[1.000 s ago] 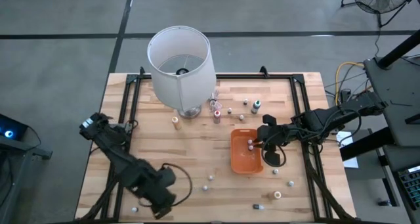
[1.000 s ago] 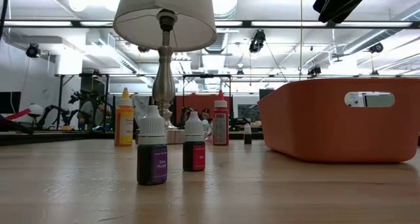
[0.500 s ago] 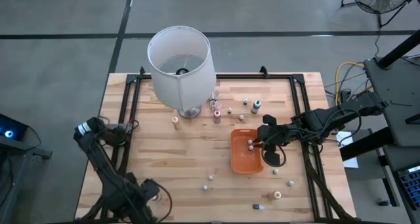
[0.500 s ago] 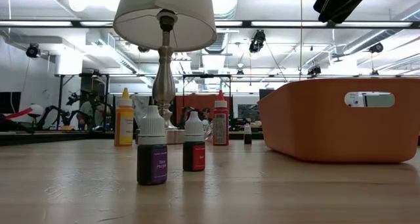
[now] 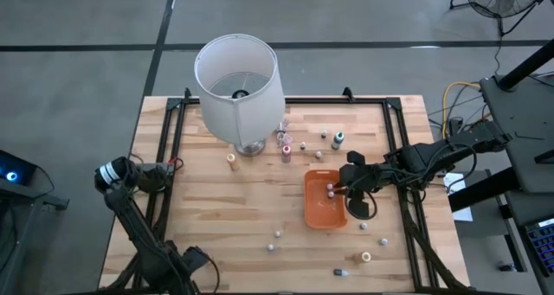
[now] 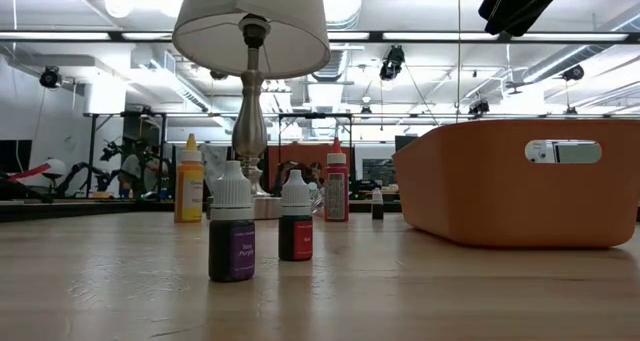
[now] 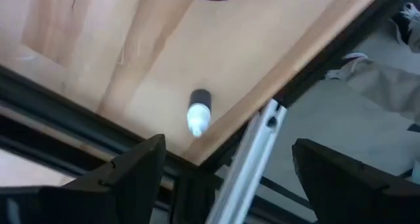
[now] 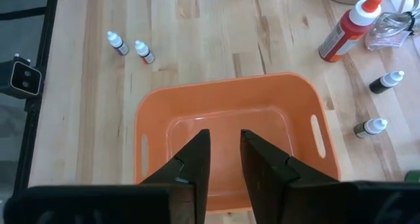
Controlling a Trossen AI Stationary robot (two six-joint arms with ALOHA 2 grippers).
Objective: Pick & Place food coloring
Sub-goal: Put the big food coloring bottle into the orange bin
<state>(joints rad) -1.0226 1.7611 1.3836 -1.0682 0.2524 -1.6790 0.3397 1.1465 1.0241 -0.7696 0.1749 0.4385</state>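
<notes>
Several tiny food coloring bottles stand scattered on the wooden table (image 5: 216, 208): two near the front (image 5: 275, 240), others by the lamp (image 5: 303, 144), and one on its side at the near edge (image 5: 340, 272). The orange tray (image 5: 322, 210) sits right of centre. My right gripper (image 5: 338, 189) hovers over the tray's right end. Its fingers (image 8: 197, 158) stand a narrow gap apart, with only the tray floor (image 8: 225, 129) between them. Two pale dots (image 5: 330, 189) lie beside its tips; I cannot tell what they are. My left gripper (image 7: 228, 145) is open at the near edge, facing another small bottle at the near-left corner.
A tall lamp with a white shade (image 5: 238, 74) stands at the far left of centre. A red squeeze bottle (image 8: 348, 27) and a yellow one (image 6: 189, 179) stand near its base. Black frame rails (image 5: 173, 148) run along the table's sides. A shoe (image 7: 407, 23) shows on the floor.
My left arm has swung back toward the table's near-left corner. Its gripper has moved from the near-left part of the table to the very near edge, and its elbow has shifted left. The right arm and the bottles have kept still.
</notes>
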